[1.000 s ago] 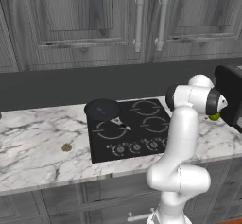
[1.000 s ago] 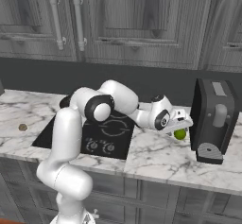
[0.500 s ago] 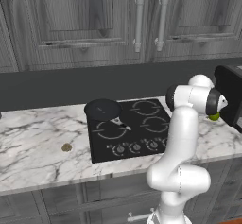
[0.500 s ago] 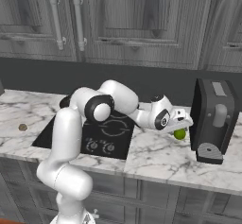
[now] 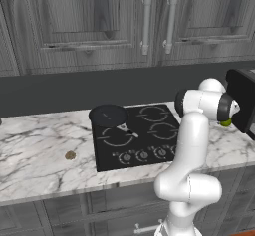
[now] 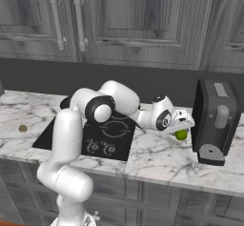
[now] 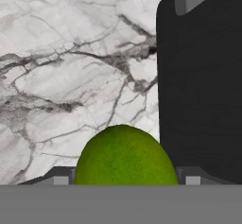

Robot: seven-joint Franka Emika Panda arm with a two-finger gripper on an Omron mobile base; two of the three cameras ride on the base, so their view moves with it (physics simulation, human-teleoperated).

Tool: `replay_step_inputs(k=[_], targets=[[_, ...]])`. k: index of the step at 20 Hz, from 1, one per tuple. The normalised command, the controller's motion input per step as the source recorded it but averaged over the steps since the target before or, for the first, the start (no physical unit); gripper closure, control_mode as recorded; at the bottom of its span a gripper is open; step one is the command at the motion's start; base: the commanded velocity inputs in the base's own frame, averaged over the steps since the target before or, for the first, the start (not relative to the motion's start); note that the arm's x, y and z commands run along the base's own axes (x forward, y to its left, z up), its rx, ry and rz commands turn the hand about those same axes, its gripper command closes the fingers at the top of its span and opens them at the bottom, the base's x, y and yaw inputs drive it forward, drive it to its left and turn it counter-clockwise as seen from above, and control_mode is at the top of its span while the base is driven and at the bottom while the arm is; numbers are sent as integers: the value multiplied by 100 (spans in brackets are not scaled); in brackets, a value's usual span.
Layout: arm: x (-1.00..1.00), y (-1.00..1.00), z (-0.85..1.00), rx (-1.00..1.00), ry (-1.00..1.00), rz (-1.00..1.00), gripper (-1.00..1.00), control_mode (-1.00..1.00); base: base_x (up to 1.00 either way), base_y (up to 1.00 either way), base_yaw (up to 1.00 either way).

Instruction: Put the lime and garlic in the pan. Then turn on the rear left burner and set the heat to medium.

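Note:
The lime (image 7: 125,157) is a bright green ball lying on the marble counter just left of a black machine. My gripper (image 7: 125,179) has a finger pressed against each side of it, so it is shut on the lime (image 6: 181,135), low over the counter (image 5: 226,123). The black pan (image 5: 108,114) sits on the cooktop's rear left corner and covers the rear left burner. The garlic (image 5: 70,155) is a small tan lump on the counter left of the cooktop, also seen in the right base view (image 6: 22,128).
A black coffee machine (image 6: 217,120) stands right beside the gripper, its wall close in the hand view (image 7: 203,76). The cooktop's grey knobs (image 5: 143,155) run along its front edge. Dark cabinets hang above the backsplash.
The fingers have drawn in onto the lime's sides. The arm and the lime stay where they were.

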Motion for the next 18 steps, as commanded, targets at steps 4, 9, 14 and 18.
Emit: replay_step_inputs(k=[4, 9, 14, 18], targets=[[-9, 0, 4, 1, 0, 0, 100, -100, 0, 0, 0], [-25, 0, 63, 0, -6, 0, 100, -100, 0, 0, 0], [-11, 11, 59, 0, -7, 0, 100, -100, 0, 0, 0], [-2, 35, 24, 0, -8, 0, 100, -100, 0, 0, 0]])
